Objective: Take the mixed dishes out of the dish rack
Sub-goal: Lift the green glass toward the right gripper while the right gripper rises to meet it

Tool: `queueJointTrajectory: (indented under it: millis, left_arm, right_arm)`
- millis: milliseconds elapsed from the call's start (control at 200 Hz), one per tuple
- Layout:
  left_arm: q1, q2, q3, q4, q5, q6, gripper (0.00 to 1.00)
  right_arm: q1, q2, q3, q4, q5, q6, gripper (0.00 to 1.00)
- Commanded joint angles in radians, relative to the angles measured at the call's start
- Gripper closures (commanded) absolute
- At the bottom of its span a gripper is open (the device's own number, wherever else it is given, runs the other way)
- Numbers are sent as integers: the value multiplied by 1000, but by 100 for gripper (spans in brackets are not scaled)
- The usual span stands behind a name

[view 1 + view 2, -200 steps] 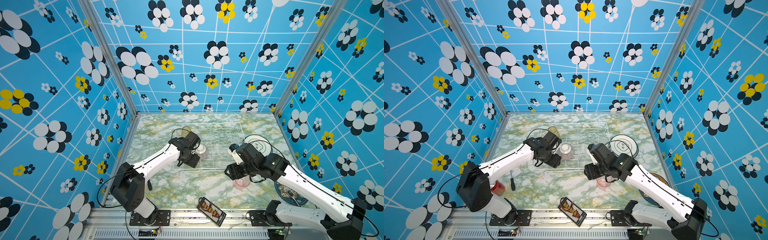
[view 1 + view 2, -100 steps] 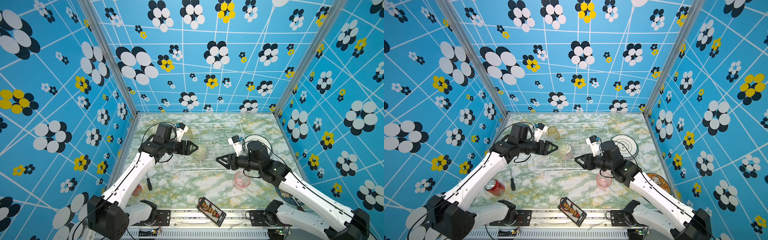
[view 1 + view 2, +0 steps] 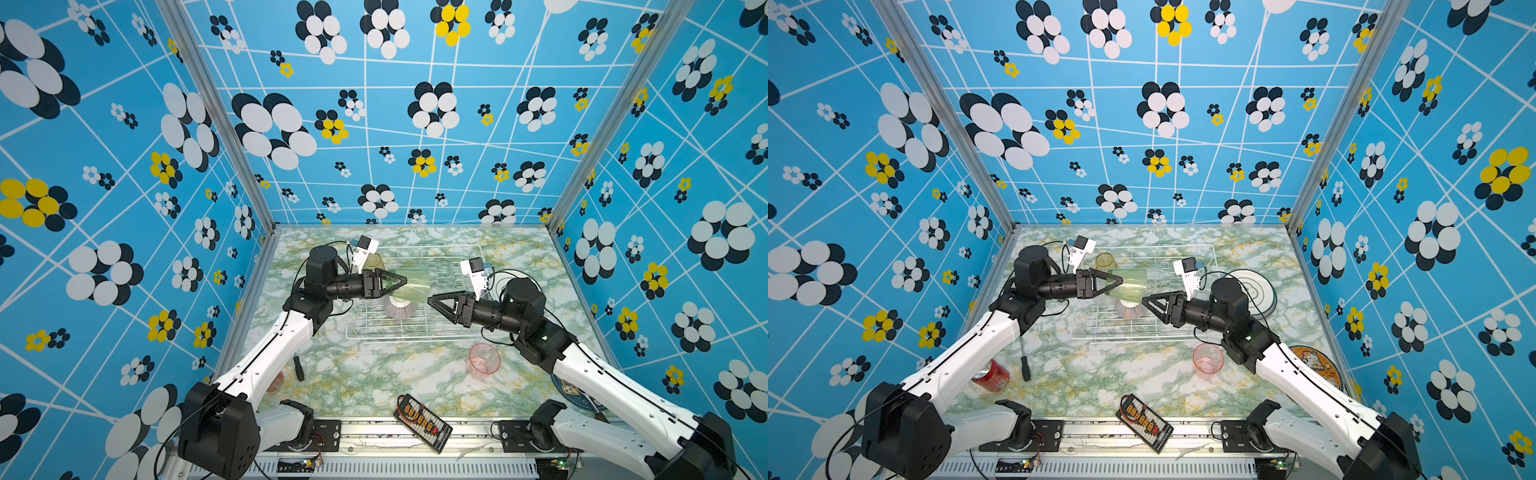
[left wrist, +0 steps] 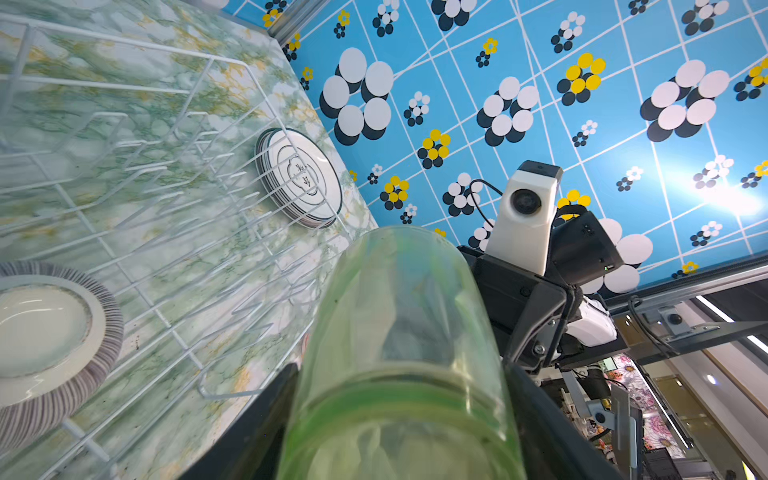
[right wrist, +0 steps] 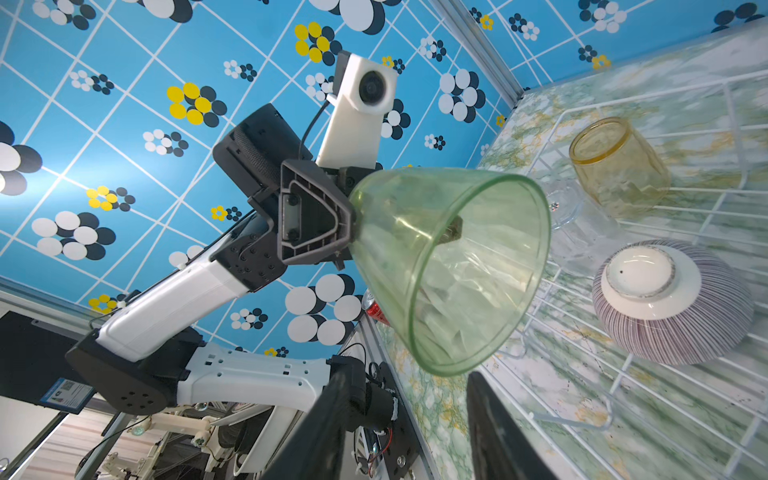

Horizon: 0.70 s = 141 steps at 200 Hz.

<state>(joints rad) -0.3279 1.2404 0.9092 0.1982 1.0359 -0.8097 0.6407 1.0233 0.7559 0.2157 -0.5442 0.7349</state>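
Above the white wire dish rack [image 3: 436,266] near the worktop's far edge, the left gripper [image 3: 399,282] clamps a translucent green tumbler [image 3: 417,286] sideways by its base. The right gripper [image 3: 434,300] faces its mouth, jaws apart, empty.

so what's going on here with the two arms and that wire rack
The robot is unloading a white wire dish rack. Its left gripper is clamped on a translucent green tumbler, held sideways above the rack with its mouth toward the right gripper, which is open and empty. A translucent pink tumbler stands on the marble table in front of the rack, and white round plates lie stacked beside it. A yellow tumbler, a clear tumbler and an upturned striped ribbed bowl are in the rack.
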Motion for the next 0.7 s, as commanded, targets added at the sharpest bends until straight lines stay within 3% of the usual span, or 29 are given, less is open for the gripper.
queueJointTrajectory:
  millis: [0,260,465,600,700]
  left_arm:
    - [-9,23,-21,171,54,-93,43]
    - [-44,81,-34,288,62,-161,42]
    - [-56,96,-28,300,61,-165,41]
    - [-60,94,-24,284,63,-152,40]
    - [-60,86,-20,243,58,-130,34]
  right_arm:
    - [-3,39,49,119,-53,21,52]
    - [-3,137,116,260,-105,60,60]
    - [-3,170,141,268,-114,71,78]
    - [-3,170,145,261,-106,75,100]
    - [-3,166,153,243,-102,71,100]
